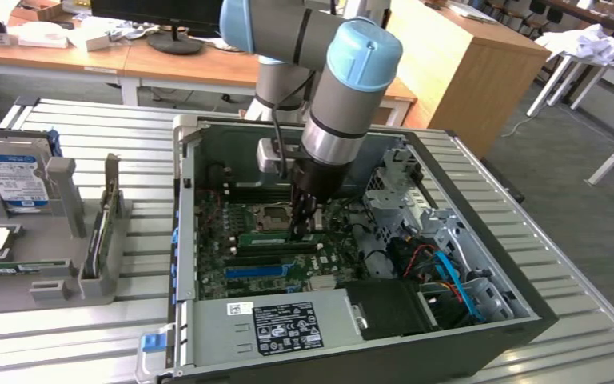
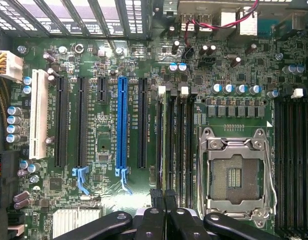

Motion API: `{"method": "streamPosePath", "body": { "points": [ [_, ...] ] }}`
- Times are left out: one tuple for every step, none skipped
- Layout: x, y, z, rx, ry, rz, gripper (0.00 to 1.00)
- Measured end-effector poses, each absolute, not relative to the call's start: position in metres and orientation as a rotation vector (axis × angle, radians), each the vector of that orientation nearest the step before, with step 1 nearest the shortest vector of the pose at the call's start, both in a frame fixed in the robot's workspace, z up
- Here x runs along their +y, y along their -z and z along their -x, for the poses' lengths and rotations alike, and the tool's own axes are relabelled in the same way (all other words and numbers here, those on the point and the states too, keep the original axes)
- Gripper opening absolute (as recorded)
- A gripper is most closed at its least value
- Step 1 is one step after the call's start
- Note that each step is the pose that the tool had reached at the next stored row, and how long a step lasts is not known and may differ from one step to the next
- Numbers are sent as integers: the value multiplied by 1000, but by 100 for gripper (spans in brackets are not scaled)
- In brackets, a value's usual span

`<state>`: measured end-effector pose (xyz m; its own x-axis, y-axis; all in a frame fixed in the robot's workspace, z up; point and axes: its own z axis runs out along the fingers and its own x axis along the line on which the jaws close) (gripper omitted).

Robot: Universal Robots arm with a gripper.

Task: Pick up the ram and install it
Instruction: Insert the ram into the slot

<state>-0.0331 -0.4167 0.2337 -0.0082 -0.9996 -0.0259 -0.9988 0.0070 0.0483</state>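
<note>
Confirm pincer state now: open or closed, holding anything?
Pincer: closed, tips down at the memory slots; the ram lies beside the tips, grip on it cannot be told.

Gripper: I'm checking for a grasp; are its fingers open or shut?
Shut: in the wrist view the gripper shows black fingertips pressed together at the memory slots. Whether they pinch anything, cannot tell.
</note>
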Motion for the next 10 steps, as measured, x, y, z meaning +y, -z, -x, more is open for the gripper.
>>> {"method": "streamPosePath", "body": {
  "points": [
    [-417,-233,33,-2218,82,-2201,12],
    [-417,-233,33,-2218,82,-2201,12],
    [-417,-232,33,-2218,82,-2201,12],
    [-417,-232,33,-2218,82,-2201,12],
    [-417,-232,33,-2218,82,-2201,12],
    [-417,-232,33,-2218,82,-2201,12],
    [-417,-232,33,-2218,82,-2201,12],
    [-417,-231,33,-2218,82,-2201,12],
    [-417,-231,33,-2218,83,-2201,12],
    [-417,-230,33,-2218,82,-2201,12]
  ]
}}
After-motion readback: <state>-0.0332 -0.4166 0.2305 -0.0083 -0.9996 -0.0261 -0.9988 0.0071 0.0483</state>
